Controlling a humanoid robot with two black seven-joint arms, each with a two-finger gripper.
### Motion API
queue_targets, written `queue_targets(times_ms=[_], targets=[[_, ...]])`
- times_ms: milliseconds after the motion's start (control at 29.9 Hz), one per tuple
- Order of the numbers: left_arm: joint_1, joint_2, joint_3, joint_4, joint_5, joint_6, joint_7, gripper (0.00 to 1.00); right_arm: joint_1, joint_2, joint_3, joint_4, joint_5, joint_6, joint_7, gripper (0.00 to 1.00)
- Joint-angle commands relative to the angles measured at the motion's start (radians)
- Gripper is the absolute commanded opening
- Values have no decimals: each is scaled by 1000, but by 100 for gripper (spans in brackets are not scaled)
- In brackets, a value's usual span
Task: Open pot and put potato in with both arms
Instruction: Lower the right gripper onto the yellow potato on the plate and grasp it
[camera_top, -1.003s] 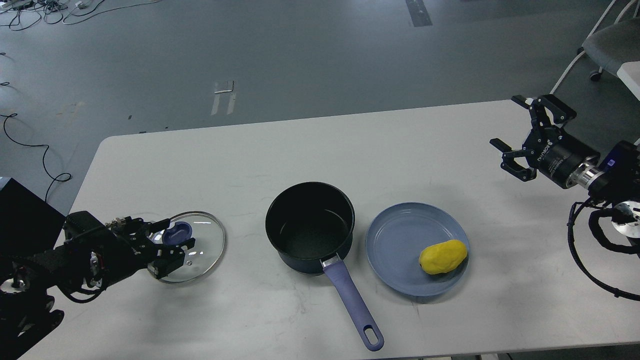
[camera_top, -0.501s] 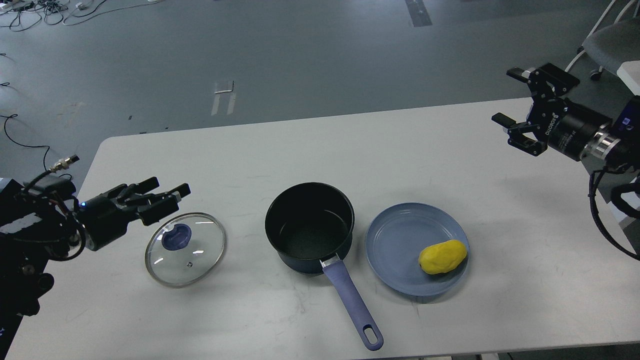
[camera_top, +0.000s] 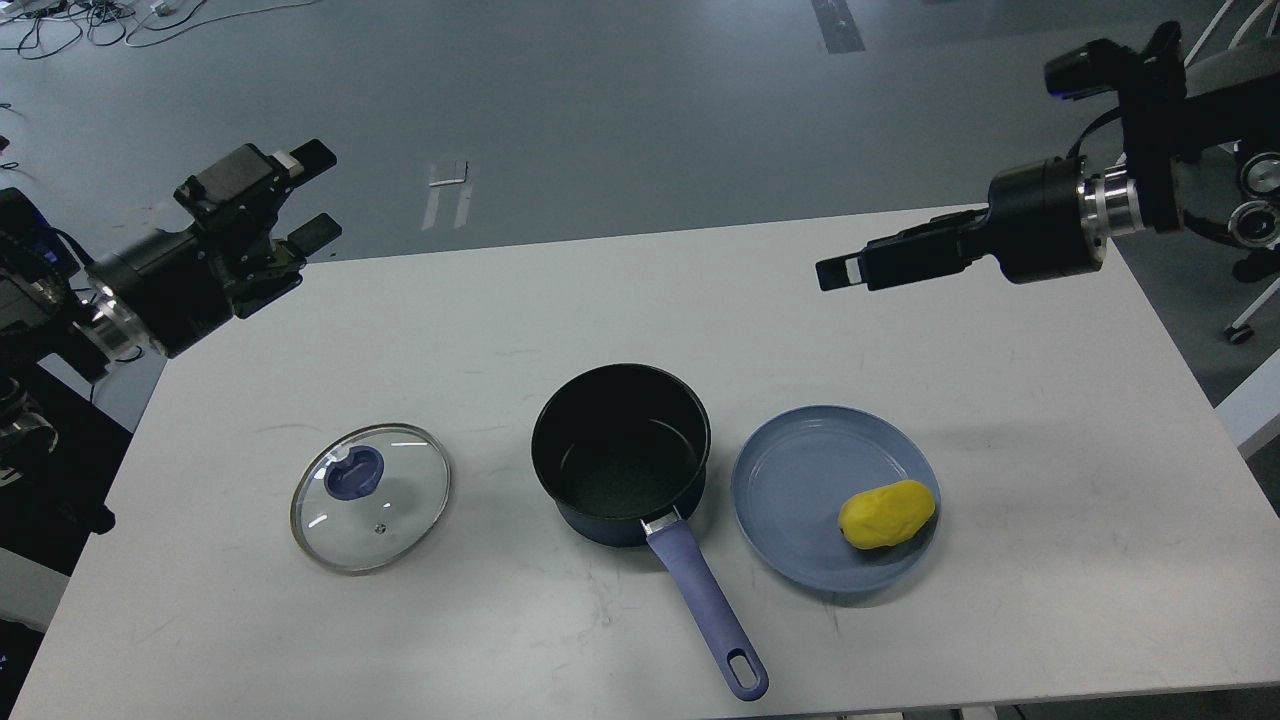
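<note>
The dark pot (camera_top: 620, 452) stands open and empty mid-table, its purple handle (camera_top: 706, 604) pointing toward the front edge. Its glass lid (camera_top: 371, 496) with a purple knob lies flat on the table to the left. The yellow potato (camera_top: 886, 513) lies on the blue plate (camera_top: 790, 480) right of the pot. My left gripper (camera_top: 312, 192) is open and empty, raised above the table's far left corner. My right gripper (camera_top: 842, 272) is raised above the far right of the table, pointing left, seen side-on so its fingers overlap; nothing shows in it.
The white table (camera_top: 500, 300) holds only the pot, lid and plate. A chair (camera_top: 1225, 70) stands at the far right beyond the table. Cables lie on the grey floor at the far left.
My left gripper has let go of the lid and risen up and back to the far left corner. My right gripper has risen, swung left and turned side-on. The lid stays on the table.
</note>
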Motion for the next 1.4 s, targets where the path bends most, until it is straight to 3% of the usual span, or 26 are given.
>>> queue_targets(times_ms=[0,167,468,1370], targets=[[0,2,1,0,0,0,0,98,101,26,-117,72,-204,0,0,100],[0,-5,1,-1,0,0,0,98,115,56,-183,184,-438,0,0,100],[0,-2,1,-1,-6,0,0,98,112,140,-266,195,-635,0,0,100],[0,-1,-1,-3,-12,-2,0,98,12,328,-349,57,-720,0,0,97]])
